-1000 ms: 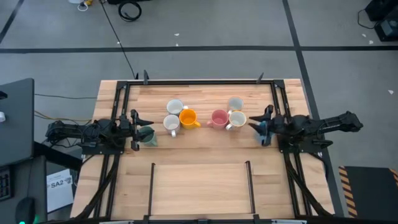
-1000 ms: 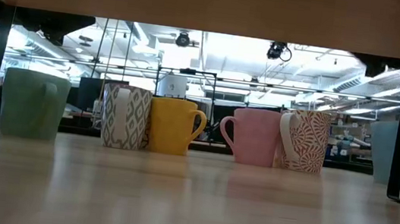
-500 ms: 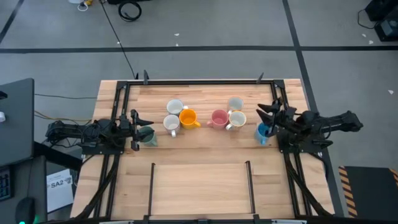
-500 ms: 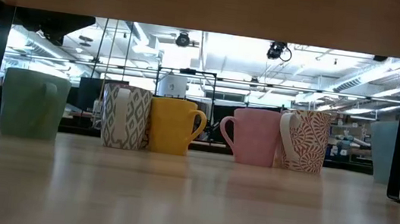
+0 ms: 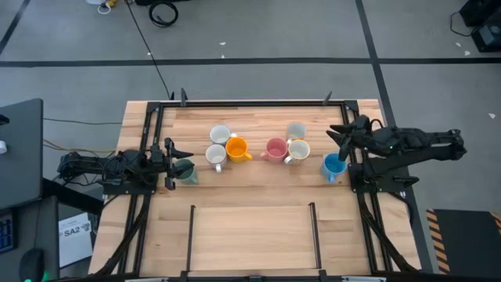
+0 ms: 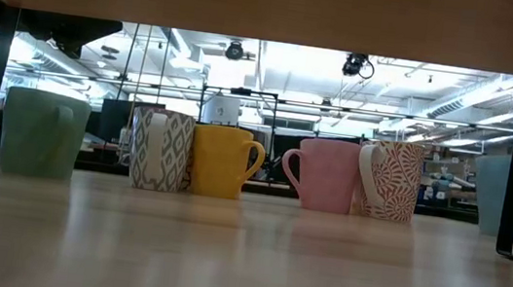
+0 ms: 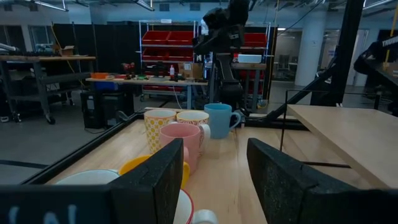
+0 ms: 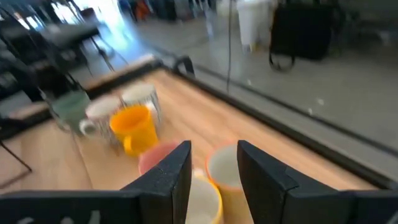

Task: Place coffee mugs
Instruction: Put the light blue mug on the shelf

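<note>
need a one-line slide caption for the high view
Eight mugs across the wooden table; left tool at the dark green mug, right tool open, raised clear of the blue mug.

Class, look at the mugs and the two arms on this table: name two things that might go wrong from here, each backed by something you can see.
1. The right gripper, open, hangs near the blue mug and the cream mug; a careless swing might knock one.
2. The pink mug touches the cream mug, so reaching for one may shift the other.
</note>
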Action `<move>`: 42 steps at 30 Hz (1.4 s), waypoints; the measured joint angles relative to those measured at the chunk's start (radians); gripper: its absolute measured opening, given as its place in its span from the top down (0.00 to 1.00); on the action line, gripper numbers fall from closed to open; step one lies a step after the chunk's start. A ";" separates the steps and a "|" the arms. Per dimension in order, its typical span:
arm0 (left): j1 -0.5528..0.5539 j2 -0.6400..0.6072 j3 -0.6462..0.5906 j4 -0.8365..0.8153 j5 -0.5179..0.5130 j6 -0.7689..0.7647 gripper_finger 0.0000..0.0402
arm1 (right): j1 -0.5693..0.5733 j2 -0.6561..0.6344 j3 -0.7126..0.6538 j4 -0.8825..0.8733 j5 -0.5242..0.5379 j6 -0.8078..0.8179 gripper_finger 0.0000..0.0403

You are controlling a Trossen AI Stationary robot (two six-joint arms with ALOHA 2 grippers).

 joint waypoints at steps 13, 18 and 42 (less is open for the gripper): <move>0.000 0.000 0.000 0.000 0.000 0.001 0.54 | -0.026 0.177 0.128 -0.518 -0.197 0.447 0.67; 0.000 0.000 0.000 0.000 0.000 0.001 0.54 | -0.068 0.216 0.128 -0.673 -0.311 0.518 0.67; 0.000 0.000 0.000 0.000 0.000 0.001 0.54 | -0.281 0.514 0.128 -0.709 -0.412 0.234 0.67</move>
